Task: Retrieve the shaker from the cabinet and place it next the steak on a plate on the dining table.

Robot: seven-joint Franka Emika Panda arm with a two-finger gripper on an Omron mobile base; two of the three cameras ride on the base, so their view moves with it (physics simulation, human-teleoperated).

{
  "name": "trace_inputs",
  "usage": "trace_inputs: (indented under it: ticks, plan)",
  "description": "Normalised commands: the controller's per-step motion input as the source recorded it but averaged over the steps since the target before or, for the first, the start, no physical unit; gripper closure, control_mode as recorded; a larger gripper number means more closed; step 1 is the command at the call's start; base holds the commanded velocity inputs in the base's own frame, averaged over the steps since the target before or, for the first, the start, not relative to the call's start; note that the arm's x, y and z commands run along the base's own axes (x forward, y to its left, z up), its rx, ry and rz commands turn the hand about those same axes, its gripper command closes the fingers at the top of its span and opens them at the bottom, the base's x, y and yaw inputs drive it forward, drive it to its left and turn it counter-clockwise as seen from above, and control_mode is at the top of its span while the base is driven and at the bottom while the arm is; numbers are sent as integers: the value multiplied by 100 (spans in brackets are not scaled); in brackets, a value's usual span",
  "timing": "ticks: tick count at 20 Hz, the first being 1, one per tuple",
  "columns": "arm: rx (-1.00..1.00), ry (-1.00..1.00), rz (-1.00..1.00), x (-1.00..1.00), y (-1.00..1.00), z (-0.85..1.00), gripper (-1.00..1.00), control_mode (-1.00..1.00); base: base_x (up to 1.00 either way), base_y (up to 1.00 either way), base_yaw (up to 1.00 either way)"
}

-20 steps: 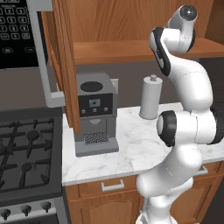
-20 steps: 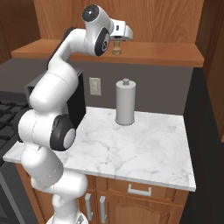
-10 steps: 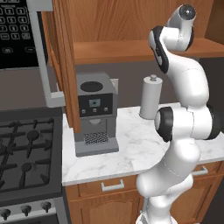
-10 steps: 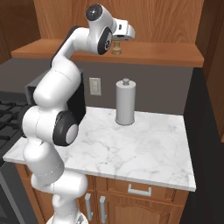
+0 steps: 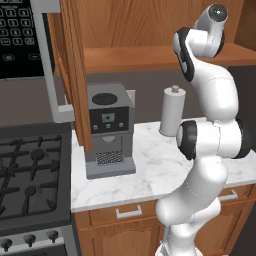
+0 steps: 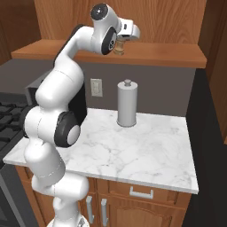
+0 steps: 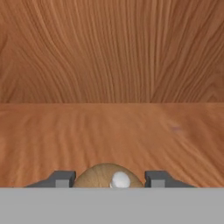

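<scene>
My gripper point(image 7: 109, 179) sits on the cabinet point(image 6: 133, 53) shelf, fingers point(image 7: 61, 178) pressed against both sides of the shaker point(image 7: 99, 176) — a grip the hand view shows; from the right, my wrist hides most of it.

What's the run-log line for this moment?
phase: grasping | gripper: closing around shaker, contact unclear | shaker: tilted on cabinet shelf | paper-towel roll: on counter, untouched

The left base view looks forward and down from behind the arm's left; the right base view does so from its right. Both share the white grey-veined marble counter point(image 5: 150, 165) point(image 6: 133, 146) and tall white paper-towel roll point(image 5: 171, 112) point(image 6: 127, 104). The hand view sits close, facing the reddish-brown wooden cabinet's point(image 7: 112, 52) inner back.
</scene>
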Motion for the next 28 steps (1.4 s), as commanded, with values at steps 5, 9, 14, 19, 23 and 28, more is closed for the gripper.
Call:
trace_inputs:
  ticks: [5,9,14,19,23,28]
  plan:
    - [0,0,0,0,0,-1,100,-100,0,0,0]
    - [0,0,0,0,0,0,100,-100,0,0,0]
    - [0,0,1,-4,0,0,100,-100,0,0,0]
    - [0,-10,12,-62,14,0,100,-100,0,0,0]
    - [-2,-23,19,-99,30,0,100,-100,0,0,0]
    - [-6,-29,19,-100,31,0,100,-100,0,0,0]
